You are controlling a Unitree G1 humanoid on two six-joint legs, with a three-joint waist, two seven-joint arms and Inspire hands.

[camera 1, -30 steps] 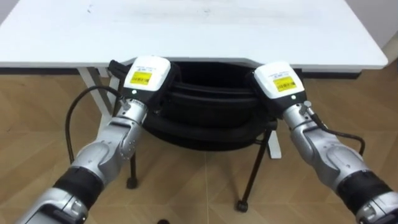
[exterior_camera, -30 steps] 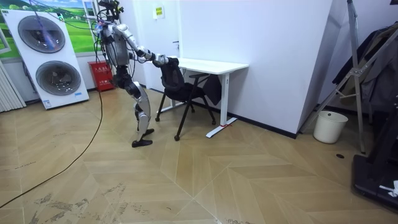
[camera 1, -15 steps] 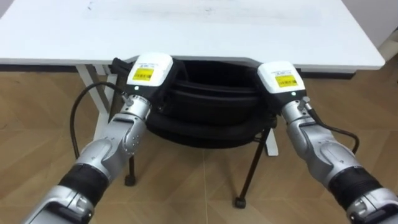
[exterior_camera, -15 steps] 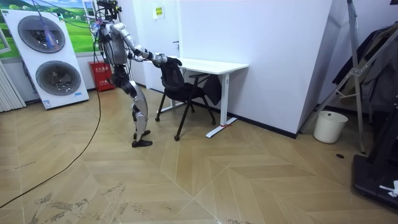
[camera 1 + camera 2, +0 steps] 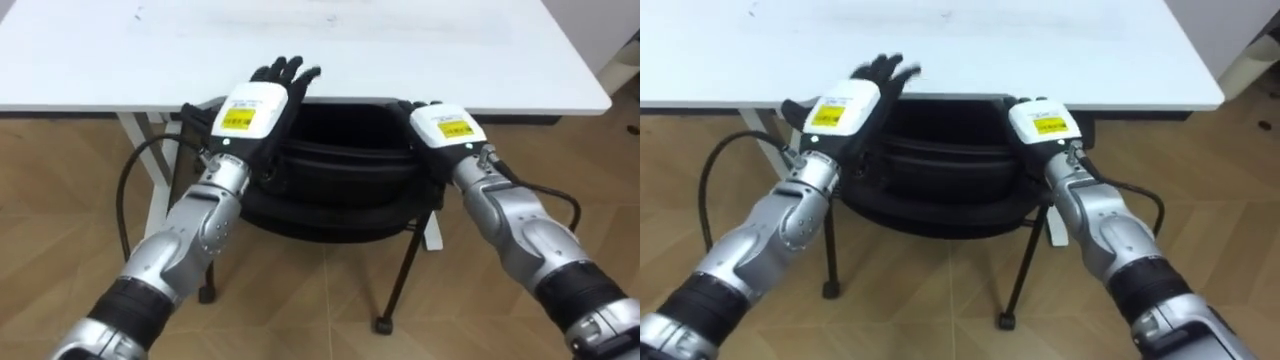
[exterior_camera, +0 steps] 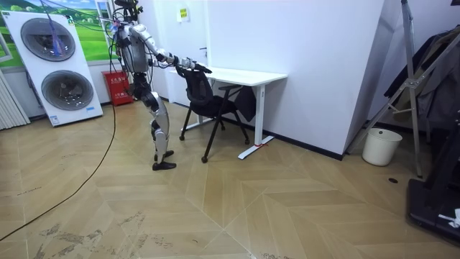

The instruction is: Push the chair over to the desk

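Pale wooden floor (image 6: 215,201) laid in a herringbone pattern runs through the room up to a white wall (image 6: 316,57). At the room view's left two washing machines (image 6: 54,65) stand stacked one on the other, with a red box (image 6: 118,86) on the floor beside them. At the far right a rack hung with dark clothes (image 6: 431,72) stands near a white bin (image 6: 379,146).

Against the wall stands a white table (image 5: 400,50) with a bare top on white legs. The robot stands upright on the floor facing it, both arms stretched forward. Between the robot and the table is the black chair (image 5: 340,160): its seat is pushed under the table, and the top of its back lies right at the table's front edge. Its thin dark legs rest on the floor.

The left hand (image 5: 252,108) is raised over the left corner of the chair's back, with its fingers (image 5: 290,72) straight and spread, reaching out above the table's front edge and holding nothing. Whether its heel touches the chair cannot be told. The right hand (image 5: 440,125) lies on the right corner of the chair's back, close under the table's edge. Its back faces the camera, so whether it grips the chair cannot be told.
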